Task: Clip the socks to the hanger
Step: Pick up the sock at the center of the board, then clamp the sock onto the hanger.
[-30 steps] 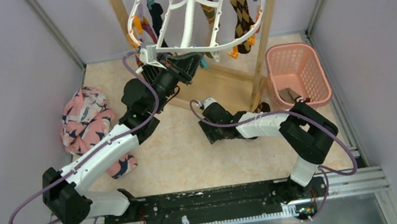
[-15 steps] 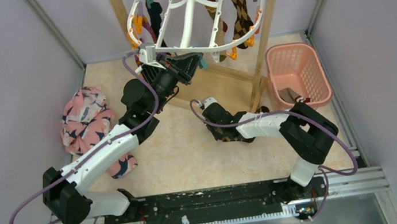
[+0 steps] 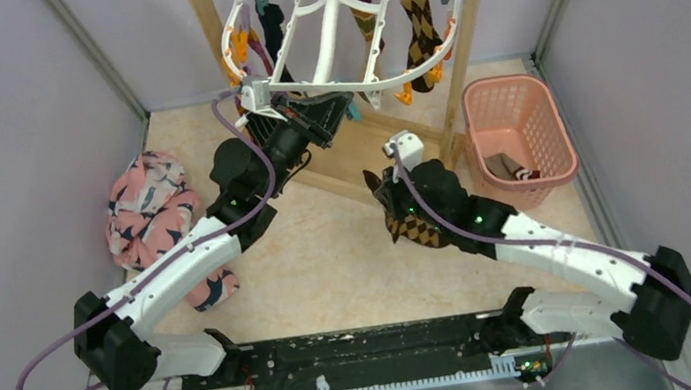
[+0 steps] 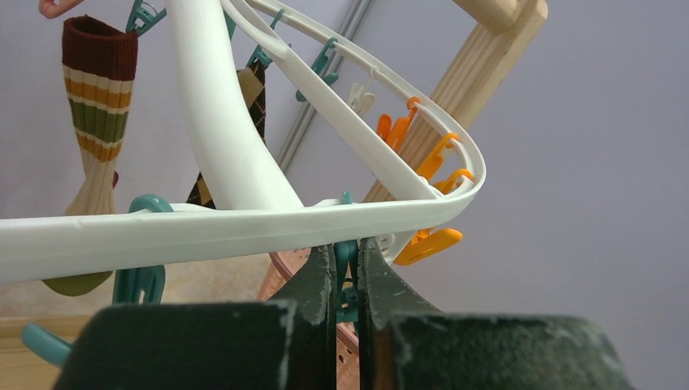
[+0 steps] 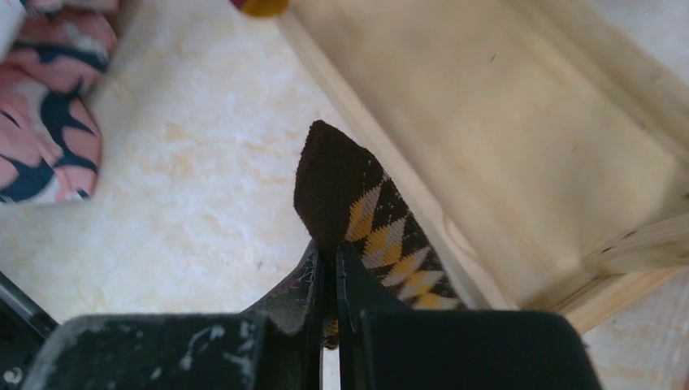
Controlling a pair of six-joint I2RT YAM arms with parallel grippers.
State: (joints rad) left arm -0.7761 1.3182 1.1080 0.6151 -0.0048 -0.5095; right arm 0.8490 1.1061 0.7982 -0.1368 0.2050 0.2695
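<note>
The hanger [image 3: 249, 11], a white oval frame, hangs from the wooden rack [image 3: 461, 33] with teal and orange clips. At least four socks hang from it: a black one [image 3: 272, 28], a purple one, a striped one [image 3: 358, 0] and an argyle one [image 3: 421, 29]. My left gripper [image 3: 342, 110] is shut on a teal clip [image 4: 347, 264] under the hanger's near rim [image 4: 244, 221]. My right gripper [image 3: 389, 205] is shut on the dark cuff of another brown-and-yellow argyle sock [image 5: 366, 207], which is lifted off the floor beside the rack's base and hangs below the fingers [image 3: 419, 231].
A pink lattice basket [image 3: 555, 132] stands at the right with a sock [image 3: 517, 170] inside. A bulky pink bird-print cloth [image 3: 151, 216] lies at the left. The rack's wooden base board [image 5: 528, 138] runs just right of the held sock. Orange clips [image 4: 431, 242] hang by my left fingers.
My right gripper closed on the argyle sock on the floor and lifted it up toward the rack. The left gripper has kept its grip on the clip.
</note>
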